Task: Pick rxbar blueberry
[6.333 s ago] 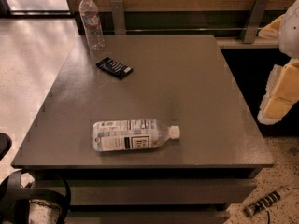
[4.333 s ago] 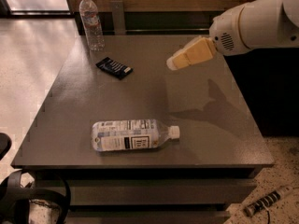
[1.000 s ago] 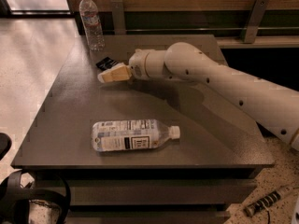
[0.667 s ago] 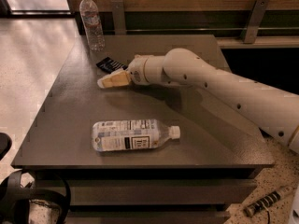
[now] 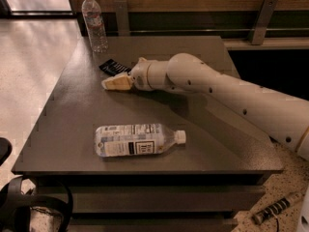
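The rxbar blueberry is a small flat dark bar with white text. It lies on the far left part of the grey table; its near right end is hidden behind my gripper. My gripper reaches in from the right on a long white arm. Its cream fingers sit low over the table, just in front of the bar and touching or almost touching it.
A clear water bottle lies on its side near the table's front edge. Another water bottle stands upright at the far left corner. A wooden wall with a rail runs behind the table. Cables lie on the floor at lower left.
The arm has swung in from the right across the table to the bar. In the last second the gripper has stayed almost still, by the bar.
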`<state>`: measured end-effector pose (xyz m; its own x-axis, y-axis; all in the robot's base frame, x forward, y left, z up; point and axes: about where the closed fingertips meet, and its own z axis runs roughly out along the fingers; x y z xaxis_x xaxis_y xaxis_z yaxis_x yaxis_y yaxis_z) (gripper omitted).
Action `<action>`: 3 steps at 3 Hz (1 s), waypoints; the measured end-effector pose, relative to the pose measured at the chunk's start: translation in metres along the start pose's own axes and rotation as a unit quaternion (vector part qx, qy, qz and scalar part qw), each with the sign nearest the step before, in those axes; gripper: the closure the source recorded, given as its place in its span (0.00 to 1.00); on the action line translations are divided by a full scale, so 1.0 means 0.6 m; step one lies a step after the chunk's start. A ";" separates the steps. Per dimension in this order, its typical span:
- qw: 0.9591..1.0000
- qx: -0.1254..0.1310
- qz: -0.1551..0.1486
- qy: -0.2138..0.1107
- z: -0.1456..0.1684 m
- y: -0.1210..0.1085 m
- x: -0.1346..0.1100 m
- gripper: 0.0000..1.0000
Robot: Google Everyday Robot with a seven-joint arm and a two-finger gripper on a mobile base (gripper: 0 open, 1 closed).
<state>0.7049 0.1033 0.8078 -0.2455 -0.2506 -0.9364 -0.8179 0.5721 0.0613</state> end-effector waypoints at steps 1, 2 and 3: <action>1.000 0.000 0.000 0.000 -0.002 0.000 -0.005 0.54; 1.000 0.000 0.000 0.000 -0.004 0.001 -0.010 0.77; 1.000 0.000 0.000 0.000 -0.004 0.001 -0.012 1.00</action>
<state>0.7048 0.1036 0.8156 -0.2455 -0.2507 -0.9364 -0.8181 0.5717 0.0614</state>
